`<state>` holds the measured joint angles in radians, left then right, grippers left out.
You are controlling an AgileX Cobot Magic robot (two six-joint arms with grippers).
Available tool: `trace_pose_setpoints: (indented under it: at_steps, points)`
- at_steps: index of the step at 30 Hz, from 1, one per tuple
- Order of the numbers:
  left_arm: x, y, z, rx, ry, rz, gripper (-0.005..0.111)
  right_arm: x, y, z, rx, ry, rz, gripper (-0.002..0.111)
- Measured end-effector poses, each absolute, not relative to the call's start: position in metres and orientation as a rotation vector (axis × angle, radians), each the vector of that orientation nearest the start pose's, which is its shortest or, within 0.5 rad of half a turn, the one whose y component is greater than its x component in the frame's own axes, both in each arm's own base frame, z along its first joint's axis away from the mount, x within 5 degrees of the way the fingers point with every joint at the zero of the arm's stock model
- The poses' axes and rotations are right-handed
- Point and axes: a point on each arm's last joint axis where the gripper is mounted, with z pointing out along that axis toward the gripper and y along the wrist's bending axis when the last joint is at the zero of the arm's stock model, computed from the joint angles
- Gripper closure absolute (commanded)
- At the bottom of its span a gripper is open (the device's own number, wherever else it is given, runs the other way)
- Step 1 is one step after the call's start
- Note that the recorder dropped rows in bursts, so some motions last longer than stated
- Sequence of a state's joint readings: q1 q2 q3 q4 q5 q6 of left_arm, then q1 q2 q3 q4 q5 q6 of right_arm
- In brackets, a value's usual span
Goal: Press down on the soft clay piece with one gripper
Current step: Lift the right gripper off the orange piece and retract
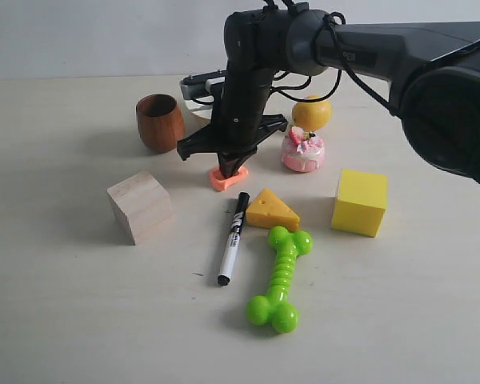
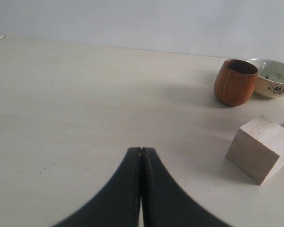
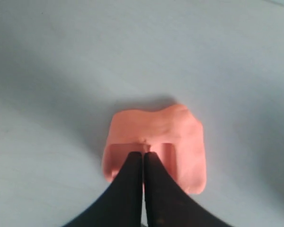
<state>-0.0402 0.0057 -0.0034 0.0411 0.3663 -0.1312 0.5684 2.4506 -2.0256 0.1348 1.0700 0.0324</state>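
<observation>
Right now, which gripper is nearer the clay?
Right. The right gripper, jaws shut, is pressed into the clay. The left gripper, also shut, is apart over the table, with the block between it and the clay.

readable text: none | marker [image 1: 233, 238], lower centre of the exterior view: dark print along the white barrel, too small to read | arm [image 1: 360, 54], upper right of the exterior view: small pale marking on the grey link, illegible | wrist views: no lettering to read
</observation>
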Motion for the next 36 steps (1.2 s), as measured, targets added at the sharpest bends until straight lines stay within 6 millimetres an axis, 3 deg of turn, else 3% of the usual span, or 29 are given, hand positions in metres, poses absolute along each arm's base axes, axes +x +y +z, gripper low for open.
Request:
trace_pose_setpoints:
  at_steps: [7,17,22,29,36]
  points:
    - [0.053,-0.001,0.181,-0.059,1.852,-0.079,0.107,0.416,0.279,0.136,-0.712,2.896,0.265,0.105]
    - [0.053,-0.001,0.181,-0.059,1.852,-0.079,0.107,0.399,0.270,0.217,-0.590,2.657,0.411,0.105]
    - [0.053,-0.001,0.181,-0.059,1.852,-0.079,0.107,0.368,0.248,0.236,-0.538,2.507,0.450,0.105]
    - [0.053,-0.001,0.181,-0.059,1.852,-0.079,0.107,0.301,0.205,0.240,-0.513,2.414,0.492,0.105]
    - [0.053,-0.001,0.181,-0.059,1.852,-0.079,0.107,0.264,0.183,0.266,-0.517,2.351,0.514,0.105]
